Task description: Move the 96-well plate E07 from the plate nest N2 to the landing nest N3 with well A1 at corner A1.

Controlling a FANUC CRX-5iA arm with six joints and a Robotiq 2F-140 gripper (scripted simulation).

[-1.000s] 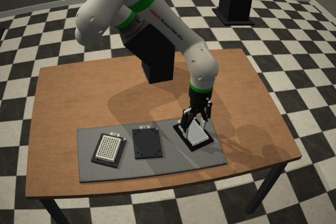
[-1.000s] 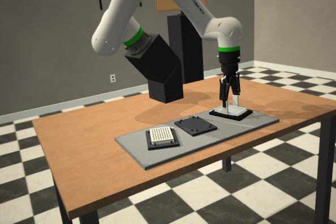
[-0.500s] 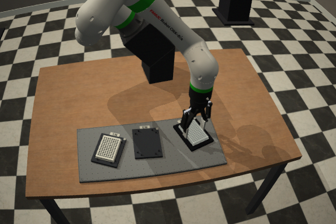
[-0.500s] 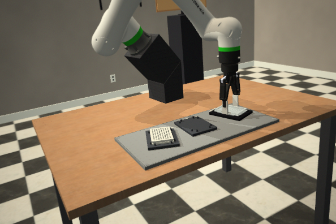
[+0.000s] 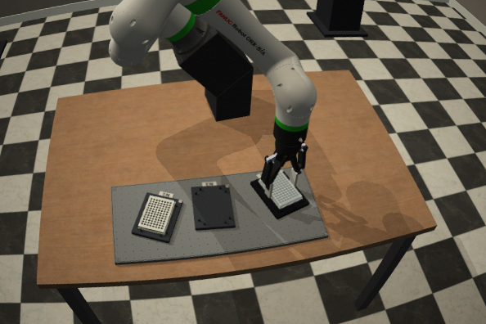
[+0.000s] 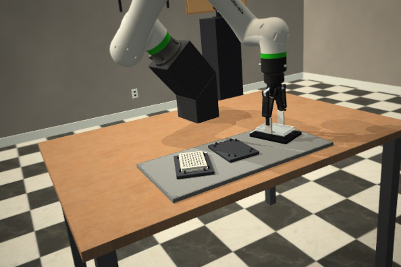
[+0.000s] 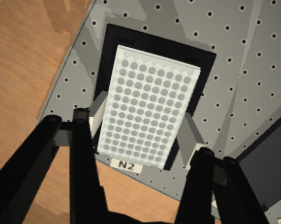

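While over N2 [image 7: 126, 164], hand [image 7: 142, 129] clamps plate E07 [image 7: 146, 111].

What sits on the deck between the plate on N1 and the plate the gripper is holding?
The bare landing nest N3, a dark base with only its locators, best seen in the top view.
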